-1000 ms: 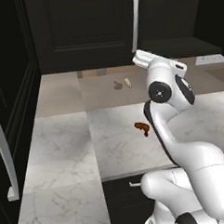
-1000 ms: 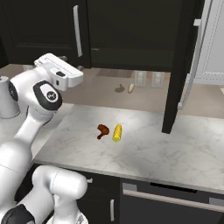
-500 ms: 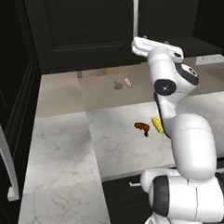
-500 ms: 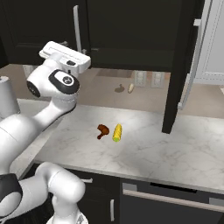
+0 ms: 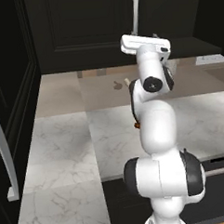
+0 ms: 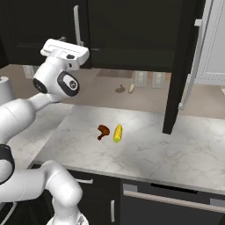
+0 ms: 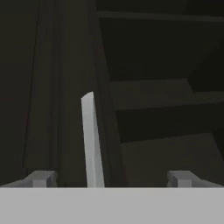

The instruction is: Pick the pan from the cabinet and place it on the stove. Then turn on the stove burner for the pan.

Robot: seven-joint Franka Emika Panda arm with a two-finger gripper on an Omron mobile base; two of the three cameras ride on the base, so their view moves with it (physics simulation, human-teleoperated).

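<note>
Presently you are at the opening step, by my judgement: the cabinet [image 6: 132, 35] door before the hand is closed, and the pan is not to be seen, presumably behind it; the gripper [image 7: 111, 177] stands spread wide and empty, its silver bar handle [image 7: 91, 140] rising between the fingertips, nearer the left one; next, you need to centre on that bar, close, and pull; the cabinet is tall, black, panelled.
</note>
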